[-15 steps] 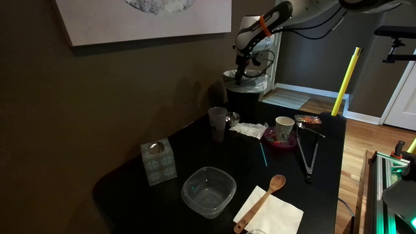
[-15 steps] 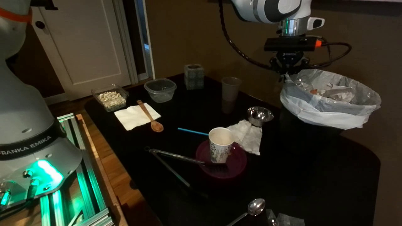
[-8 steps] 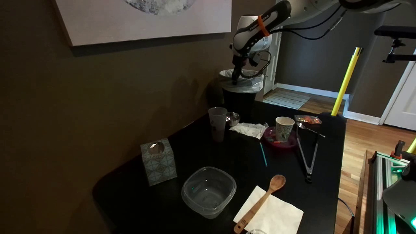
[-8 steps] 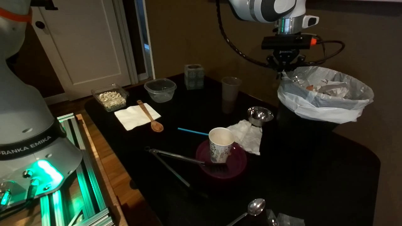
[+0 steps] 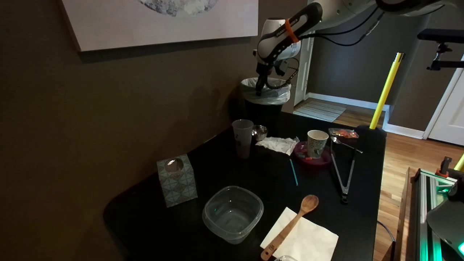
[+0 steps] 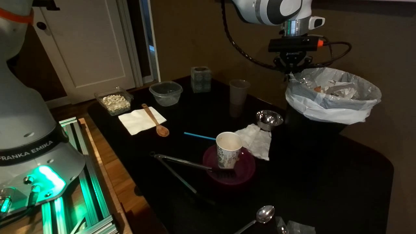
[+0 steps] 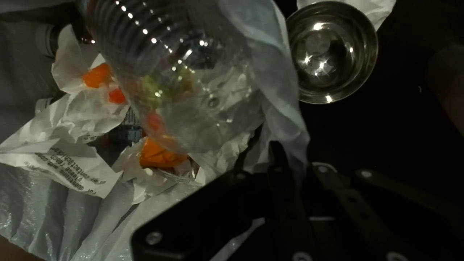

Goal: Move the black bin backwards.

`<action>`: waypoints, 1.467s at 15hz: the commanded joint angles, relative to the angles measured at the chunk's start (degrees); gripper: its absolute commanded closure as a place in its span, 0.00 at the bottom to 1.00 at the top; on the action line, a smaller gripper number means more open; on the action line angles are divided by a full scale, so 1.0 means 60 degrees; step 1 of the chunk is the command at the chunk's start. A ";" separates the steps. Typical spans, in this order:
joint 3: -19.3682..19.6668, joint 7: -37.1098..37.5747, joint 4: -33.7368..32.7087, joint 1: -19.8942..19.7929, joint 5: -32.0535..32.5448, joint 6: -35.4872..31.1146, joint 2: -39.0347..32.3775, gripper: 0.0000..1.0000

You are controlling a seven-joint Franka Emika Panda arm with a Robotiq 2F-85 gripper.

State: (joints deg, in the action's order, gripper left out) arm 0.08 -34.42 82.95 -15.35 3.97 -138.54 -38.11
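Note:
The black bin stands at the far end of the dark table, close to the wall, with a whitish liner over its rim. It also shows in an exterior view, upright, with trash inside. My gripper points down at the near-left part of its rim. In the wrist view the fingers sit on either side of the rim, with the liner pinched between them. One fingertip is inside the bin and one outside. The lower part of the bin is dark and hard to make out.
A shiny metal bowl stands close beside the bin, with a crumpled napkin touching it. A tall translucent cup is near the wall. A paper cup stands on a purple plate, with tongs beside it.
My gripper and the bin have moved together, leftward in both exterior views. The rim stays in the fingers. The other things on the table have not moved.

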 commanded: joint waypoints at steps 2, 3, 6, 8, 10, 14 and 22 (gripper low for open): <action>0.0071 -0.0126 -0.0006 0.0070 0.0231 -0.0321 -0.0034 0.99; 0.0083 -0.0123 -0.0009 0.0080 0.0245 -0.0293 -0.0045 0.99; 0.0107 -0.0104 -0.0011 0.0096 0.0298 -0.0311 -0.0058 0.65; 0.0113 -0.0079 -0.0035 0.0081 0.0334 -0.0332 -0.0049 0.59; 0.0103 -0.0067 -0.0037 0.0049 0.0306 -0.0262 0.0042 0.44; -0.0168 -0.0620 0.0150 -0.0386 -0.0137 0.0463 0.0784 0.13; 0.0282 -0.1820 -0.0841 -0.1727 -0.2421 0.3658 0.2156 0.00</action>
State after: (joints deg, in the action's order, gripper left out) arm -0.59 -45.27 79.55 -23.61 -6.81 -120.81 -26.96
